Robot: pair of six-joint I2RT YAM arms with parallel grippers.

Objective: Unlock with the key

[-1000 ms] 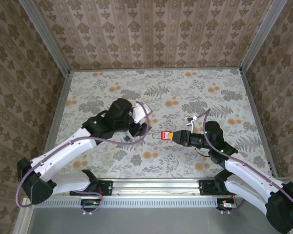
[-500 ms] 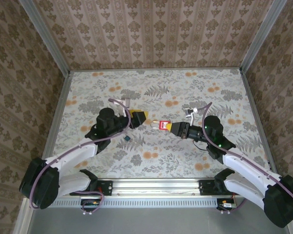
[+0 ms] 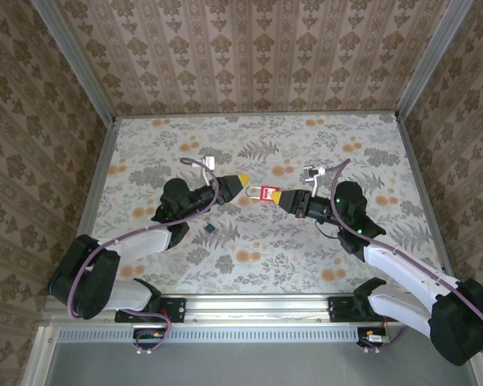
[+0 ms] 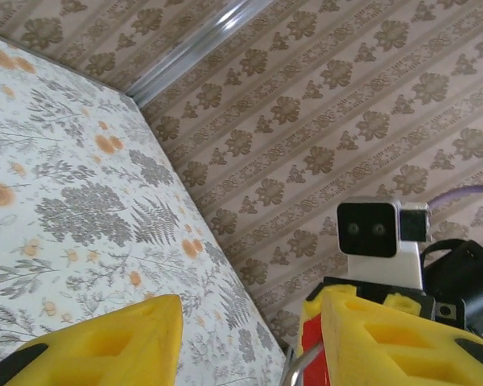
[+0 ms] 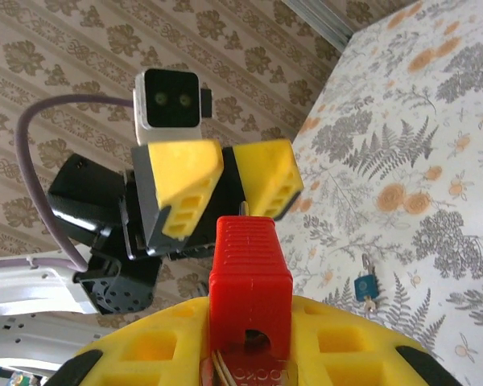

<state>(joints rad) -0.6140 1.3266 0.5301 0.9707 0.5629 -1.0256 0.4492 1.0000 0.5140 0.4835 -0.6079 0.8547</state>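
The right claw [image 3: 283, 199] is found closed on the body of the red padlock [image 3: 267, 193], which is held off the worktop [image 3: 266, 265] (shackle turned towards the left arm). The left claw [image 3: 238, 183] is seen partly open with nothing gripped, its tips just beside the shackle. The key [image 3: 210, 229] is noted lying on the worktop close to the left arm, apart from both claws.

Red padlock [image 3: 267, 193] between left jaws and right jaws, key [image 3: 210, 229] on table [image 3: 306, 145]
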